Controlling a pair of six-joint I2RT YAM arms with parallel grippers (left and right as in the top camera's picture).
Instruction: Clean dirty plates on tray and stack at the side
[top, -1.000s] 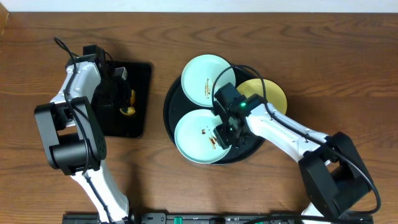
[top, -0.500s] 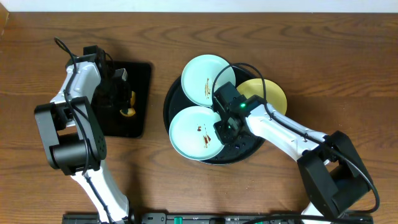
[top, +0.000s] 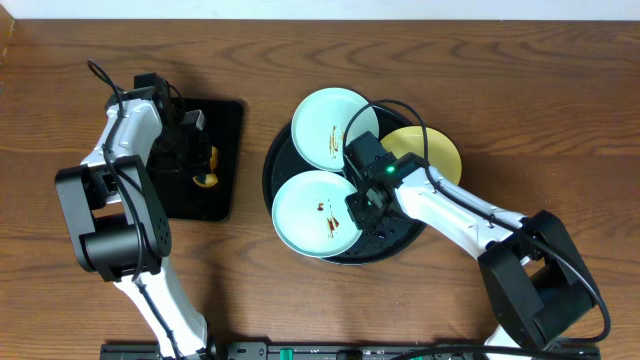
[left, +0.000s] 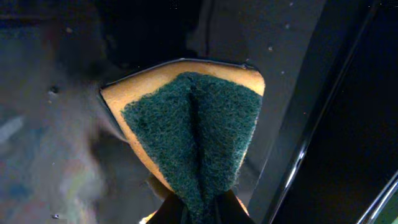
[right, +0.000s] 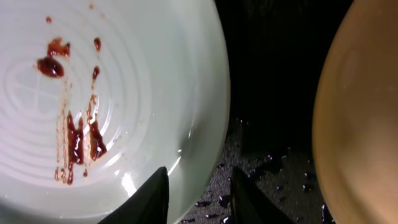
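Note:
The round black tray holds three plates. One mint-blue plate lies at its far side and a pale yellow plate at its right. The near mint-blue plate overhangs the tray's left rim and carries brown smears. My right gripper straddles that plate's right rim, one finger over the plate and one over the wet tray, not yet shut on the rim. My left gripper is shut on a green-and-yellow sponge, which is folded between the jaws.
A smaller rectangular black tray lies at the left under the left gripper. Bare wooden table spreads left of and in front of the round tray. Water drops dot the round tray near the yellow plate.
The near mint-blue plate has slid a little to the left and away with the right gripper, then stopped. The left arm and sponge have not moved.

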